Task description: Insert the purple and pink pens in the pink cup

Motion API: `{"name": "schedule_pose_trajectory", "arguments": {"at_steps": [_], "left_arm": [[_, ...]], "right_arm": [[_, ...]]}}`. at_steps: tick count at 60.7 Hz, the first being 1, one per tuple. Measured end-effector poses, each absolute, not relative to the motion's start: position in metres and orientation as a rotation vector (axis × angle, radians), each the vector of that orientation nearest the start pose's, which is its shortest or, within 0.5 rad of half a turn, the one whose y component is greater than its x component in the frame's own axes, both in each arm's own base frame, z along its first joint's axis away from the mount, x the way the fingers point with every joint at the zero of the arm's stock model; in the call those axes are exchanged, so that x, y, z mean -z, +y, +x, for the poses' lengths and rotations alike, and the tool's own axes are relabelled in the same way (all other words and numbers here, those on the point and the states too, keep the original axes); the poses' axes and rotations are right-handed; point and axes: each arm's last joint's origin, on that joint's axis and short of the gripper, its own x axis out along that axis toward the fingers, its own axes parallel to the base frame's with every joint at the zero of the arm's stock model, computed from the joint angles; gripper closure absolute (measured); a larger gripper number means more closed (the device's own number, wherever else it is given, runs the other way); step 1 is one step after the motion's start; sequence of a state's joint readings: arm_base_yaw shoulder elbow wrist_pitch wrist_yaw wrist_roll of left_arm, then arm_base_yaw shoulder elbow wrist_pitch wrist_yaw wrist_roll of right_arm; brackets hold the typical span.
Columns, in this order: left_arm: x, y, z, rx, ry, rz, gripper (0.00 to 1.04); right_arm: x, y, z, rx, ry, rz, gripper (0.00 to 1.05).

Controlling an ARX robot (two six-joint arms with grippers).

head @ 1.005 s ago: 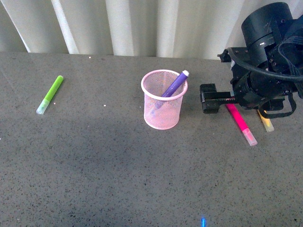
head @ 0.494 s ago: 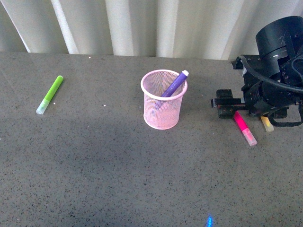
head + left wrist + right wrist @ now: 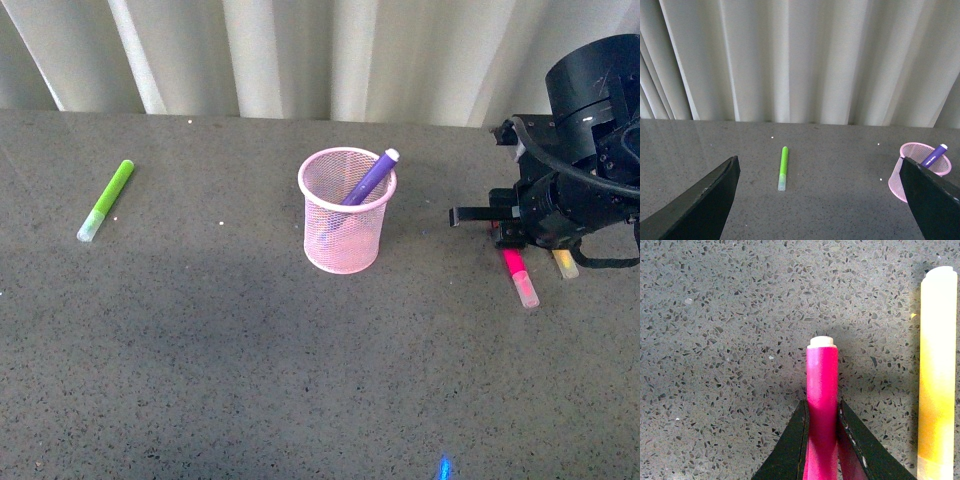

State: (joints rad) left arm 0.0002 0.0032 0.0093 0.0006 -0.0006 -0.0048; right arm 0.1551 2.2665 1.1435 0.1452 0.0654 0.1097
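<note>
At three o'clock of the pink cup (image 3: 345, 225), the right hand (image 3: 822, 406) is pinching the pink pen (image 3: 822, 375) flat on the worktop (image 3: 250, 350), seemingly for lifting. The purple pen (image 3: 372, 178) is leaning inside.

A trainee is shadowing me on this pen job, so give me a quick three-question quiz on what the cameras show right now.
1. True or false: the purple pen already stands inside the pink cup.
2. Where is the pink pen?
A) in the pink cup
B) lying on the table between the right arm's jaws
C) lifted clear of the table
3. Fill in: the marker lying alongside the pink pen, apart from it, is coloured ____.

Key: 1 true; 2 B; 3 yellow.
</note>
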Motion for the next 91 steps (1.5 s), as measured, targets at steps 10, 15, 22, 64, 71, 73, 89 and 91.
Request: {"name": "schedule_pose_trajectory", "arguments": {"at_steps": [10, 15, 22, 64, 71, 73, 89, 91], "left_arm": [[-0.166, 0.0, 0.097, 0.0, -0.007, -0.005, 0.07], [-0.166, 0.0, 0.097, -0.001, -0.007, -0.005, 0.07], [-0.166, 0.0, 0.097, -0.001, -0.007, -0.005, 0.07], [-0.166, 0.0, 0.097, -0.001, -0.007, -0.005, 0.07], [-0.166, 0.0, 0.097, 0.0, -0.007, -0.005, 0.07], [-0.166, 0.0, 0.097, -0.001, -0.007, -0.005, 0.07], [-0.166, 0.0, 0.097, -0.001, -0.007, -0.005, 0.07], [-0.166, 0.0, 0.097, -0.001, -0.007, -0.005, 0.07]], "right_arm": [[-0.033, 0.056, 0.397, -0.02, 0.942, 0.006, 0.93], [-0.039, 0.053, 0.396, -0.004, 0.893, 0.014, 0.93], [-0.062, 0.047, 0.392, -0.001, 0.779, 0.046, 0.93], [-0.123, 0.112, 0.346, -0.606, 0.031, 0.158, 0.93], [-0.116, 0.123, 0.355, -0.647, 0.007, 0.177, 0.93], [-0.113, 0.126, 0.36, -0.659, 0.007, 0.184, 0.93], [-0.097, 0.147, 0.389, -0.684, 0.031, 0.217, 0.93], [-0.097, 0.149, 0.391, -0.694, 0.029, 0.223, 0.94]]}}
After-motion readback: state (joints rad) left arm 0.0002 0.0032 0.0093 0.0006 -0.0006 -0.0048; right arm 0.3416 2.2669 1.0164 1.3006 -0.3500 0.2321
